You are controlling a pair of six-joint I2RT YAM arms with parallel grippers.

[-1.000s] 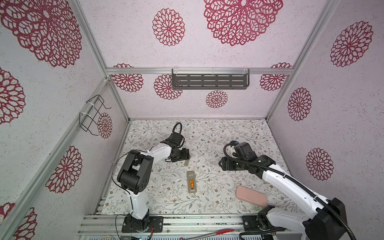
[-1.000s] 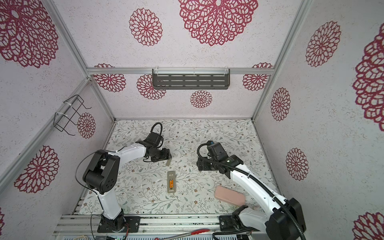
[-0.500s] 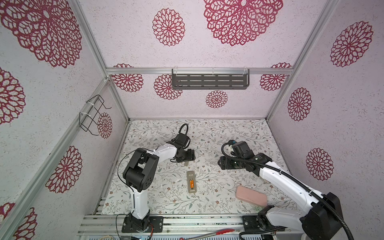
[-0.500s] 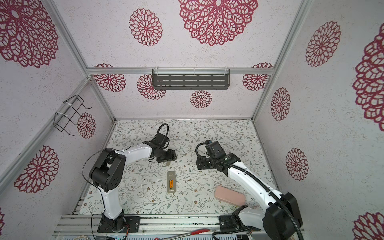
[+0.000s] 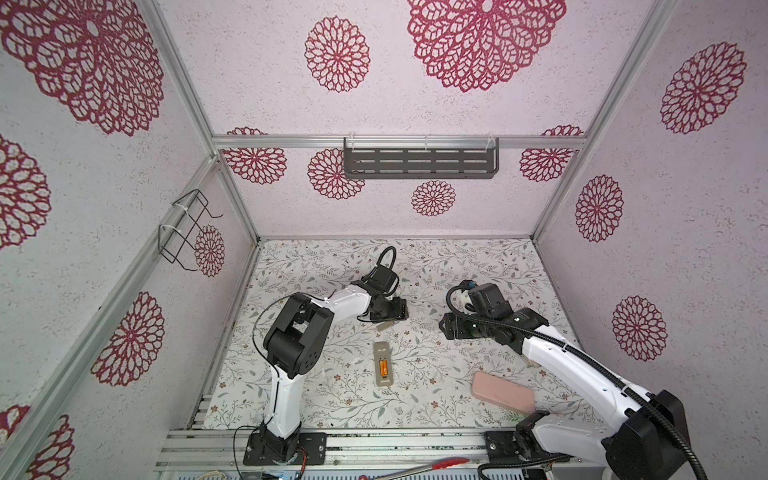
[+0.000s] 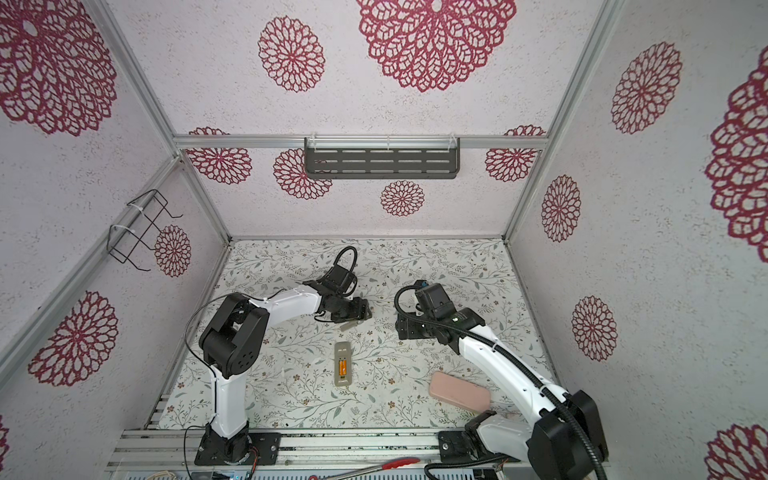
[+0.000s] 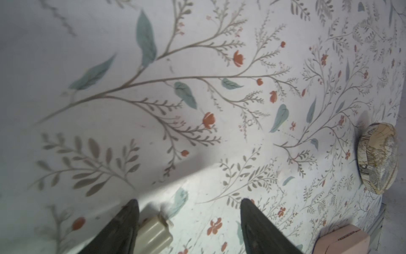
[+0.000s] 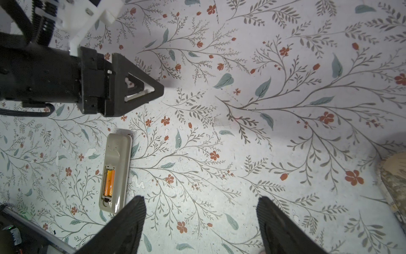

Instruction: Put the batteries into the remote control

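The remote control (image 5: 383, 364) (image 6: 343, 364) lies back-up in the middle of the floral table, its compartment uncovered. Two orange batteries (image 8: 109, 182) (image 5: 384, 367) sit side by side inside it. My left gripper (image 5: 399, 316) (image 7: 189, 201) hovers low just behind the remote, open. A small beige battery cover (image 7: 153, 233) (image 5: 384, 326) lies on the table against the inside of one of its fingers. My right gripper (image 5: 446, 328) (image 8: 201, 199) is open to the right of the remote, with only bare table between its fingers.
A pink oblong pad (image 5: 503, 392) (image 6: 459, 390) lies at the front right beside the right arm. In the wrist views a marbled beige stone (image 7: 376, 158) (image 8: 393, 182) rests on the table. A red-handled tool (image 5: 444, 463) lies on the front rail.
The left arm has swung right, and its gripper and the beige cover have shifted right with it. The right gripper has barely moved. The remote has not moved.
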